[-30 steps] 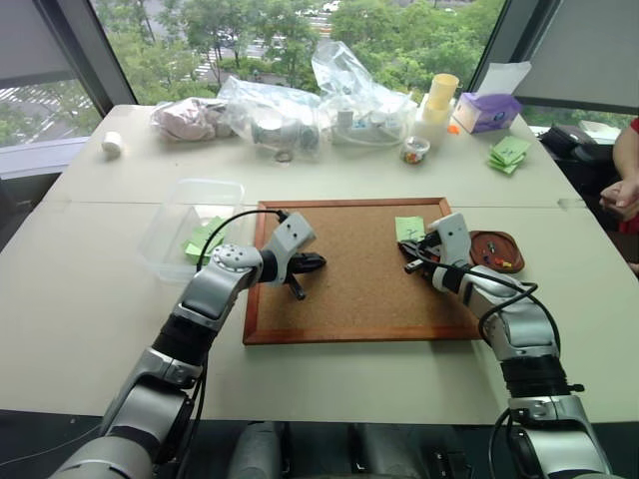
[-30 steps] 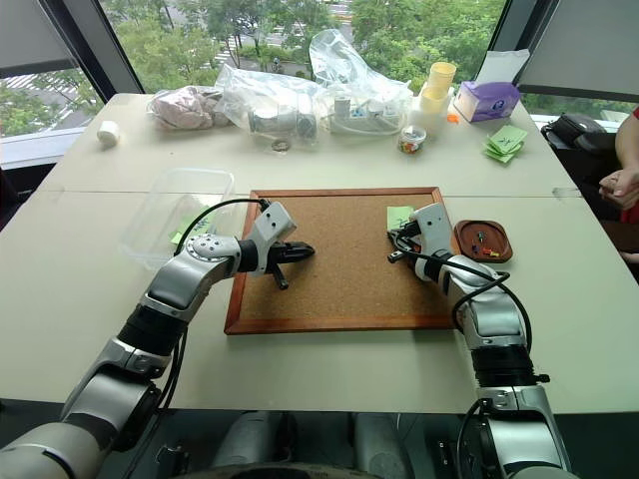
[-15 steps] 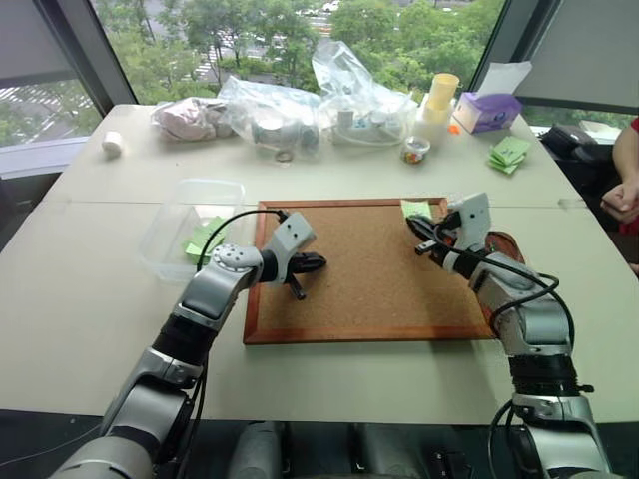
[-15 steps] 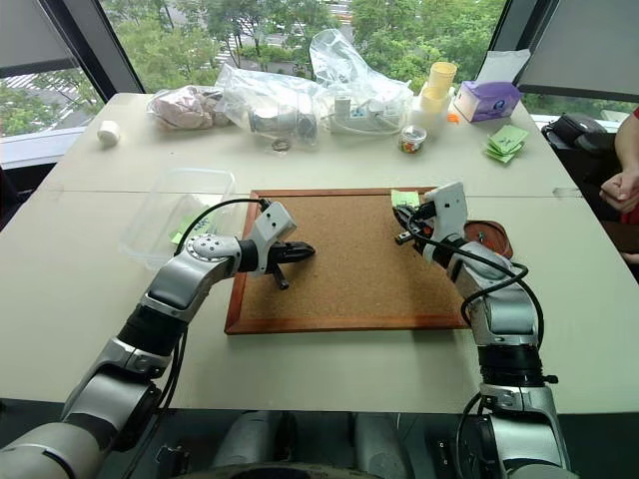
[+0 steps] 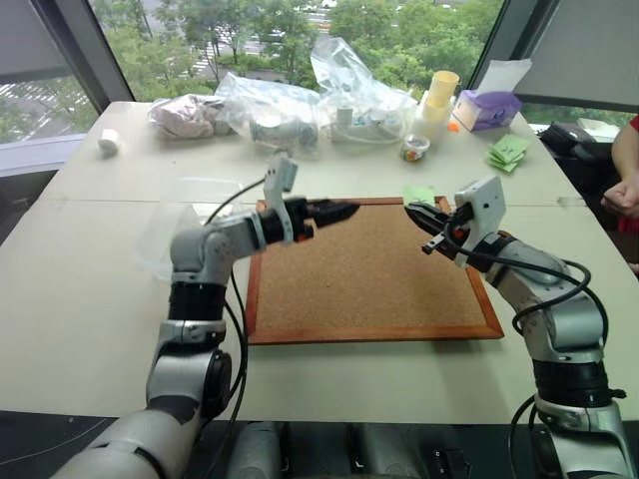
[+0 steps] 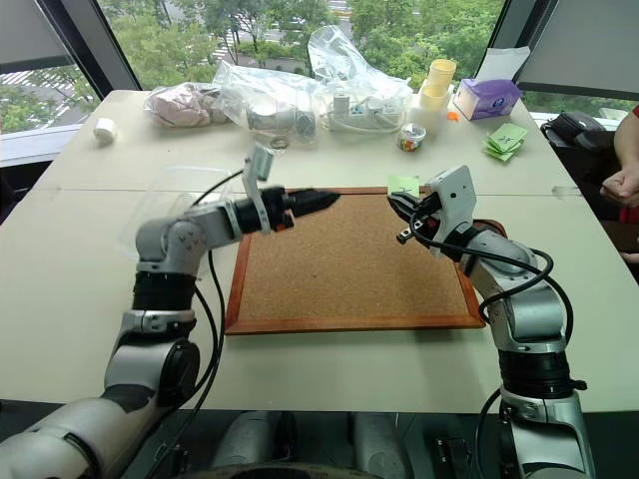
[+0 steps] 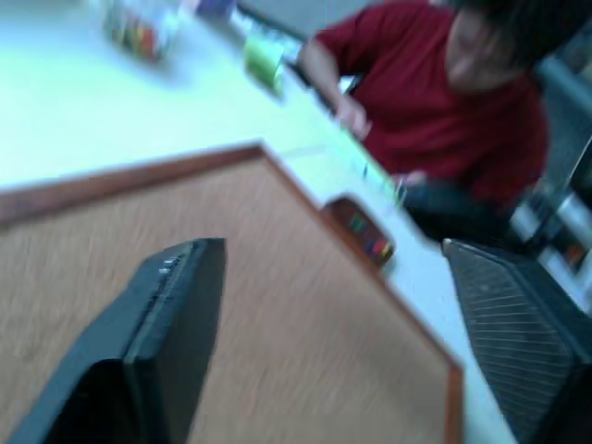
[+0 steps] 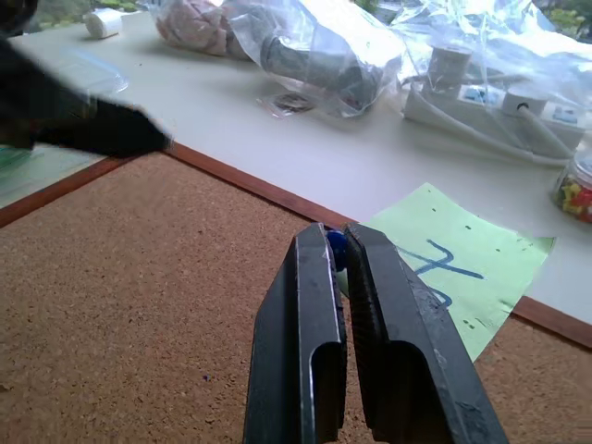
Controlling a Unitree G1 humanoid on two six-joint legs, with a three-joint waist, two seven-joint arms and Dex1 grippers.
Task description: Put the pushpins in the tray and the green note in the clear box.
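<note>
Right tool [image 8: 338, 254] pinching a blue pushpin [image 8: 335, 247], green note [image 8: 453, 262] just beyond its tips

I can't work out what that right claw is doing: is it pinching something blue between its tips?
Yes, in the right wrist view the right gripper is shut on a small blue pushpin, just over the green note.

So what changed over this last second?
The right hand, shut on a blue pushpin, rose off the corkboard, and the green note came up with it. The left hand lifted, swung toward the note and opened. The clear box and the corkboard stayed put.
</note>
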